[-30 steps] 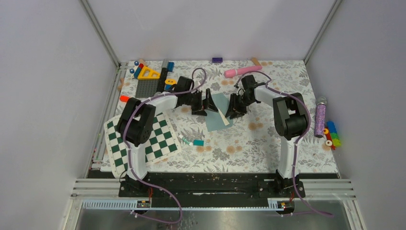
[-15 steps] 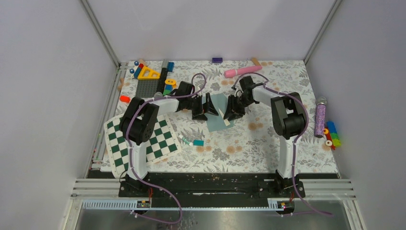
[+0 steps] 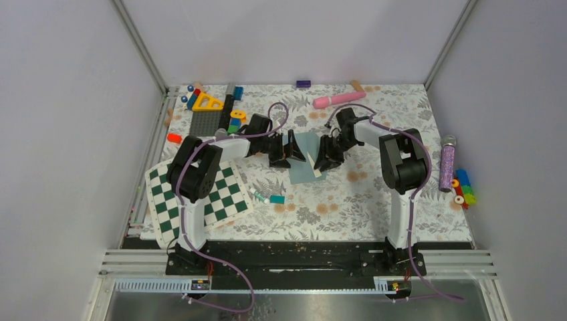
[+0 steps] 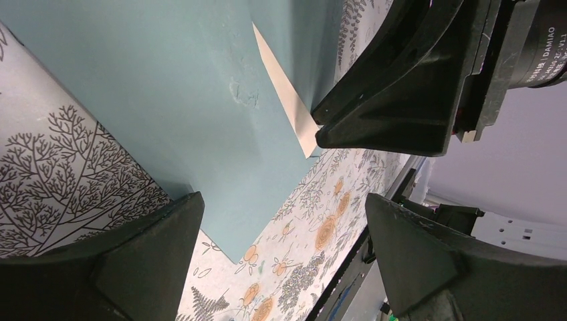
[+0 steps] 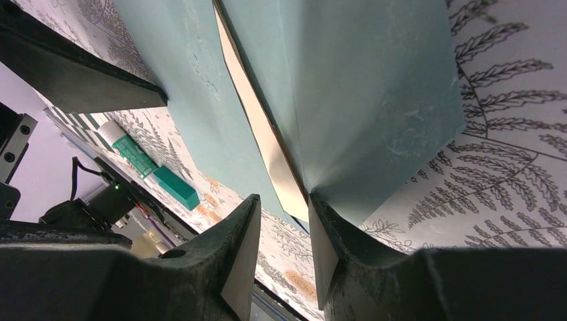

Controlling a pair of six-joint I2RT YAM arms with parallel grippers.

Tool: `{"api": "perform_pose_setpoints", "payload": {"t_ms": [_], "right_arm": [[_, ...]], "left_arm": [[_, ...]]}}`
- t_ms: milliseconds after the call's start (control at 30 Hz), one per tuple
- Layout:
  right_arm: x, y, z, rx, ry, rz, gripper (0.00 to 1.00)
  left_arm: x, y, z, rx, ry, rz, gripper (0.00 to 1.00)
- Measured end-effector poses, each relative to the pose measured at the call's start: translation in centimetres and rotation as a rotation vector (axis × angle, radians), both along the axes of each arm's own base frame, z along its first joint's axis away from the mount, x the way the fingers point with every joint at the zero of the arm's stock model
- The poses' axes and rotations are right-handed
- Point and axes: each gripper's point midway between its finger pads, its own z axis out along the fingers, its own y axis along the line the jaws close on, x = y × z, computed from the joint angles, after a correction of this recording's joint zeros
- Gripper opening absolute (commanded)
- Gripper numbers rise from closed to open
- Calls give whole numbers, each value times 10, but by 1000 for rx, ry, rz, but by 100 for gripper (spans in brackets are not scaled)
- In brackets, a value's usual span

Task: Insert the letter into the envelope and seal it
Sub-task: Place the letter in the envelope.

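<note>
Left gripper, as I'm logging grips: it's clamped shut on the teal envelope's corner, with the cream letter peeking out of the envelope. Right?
No: the left gripper is wide open, its fingers astride the envelope's corner, as the left wrist view shows. The cream letter does peek out of the envelope.

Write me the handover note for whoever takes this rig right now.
Left gripper: open, fingers straddling the edge of the envelope, holding nothing.
Right gripper: partly closed around the protruding end of the letter; a firm grip can't be confirmed.
Done: the letter is mostly tucked between the envelope's layers, with one cream strip showing. The envelope lies flat between the two grippers.
To do: push the letter fully in, fold the flap, seal.
</note>
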Motion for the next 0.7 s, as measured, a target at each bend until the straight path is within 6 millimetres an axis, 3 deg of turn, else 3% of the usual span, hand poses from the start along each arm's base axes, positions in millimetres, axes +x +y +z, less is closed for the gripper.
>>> {"api": "perform_pose_setpoints", "payload": {"t_ms": [700], "right_arm": [[-24,1,1,48,81,30,37]], "left_arm": [[0,-1,0,-1,0,5,97]]}}
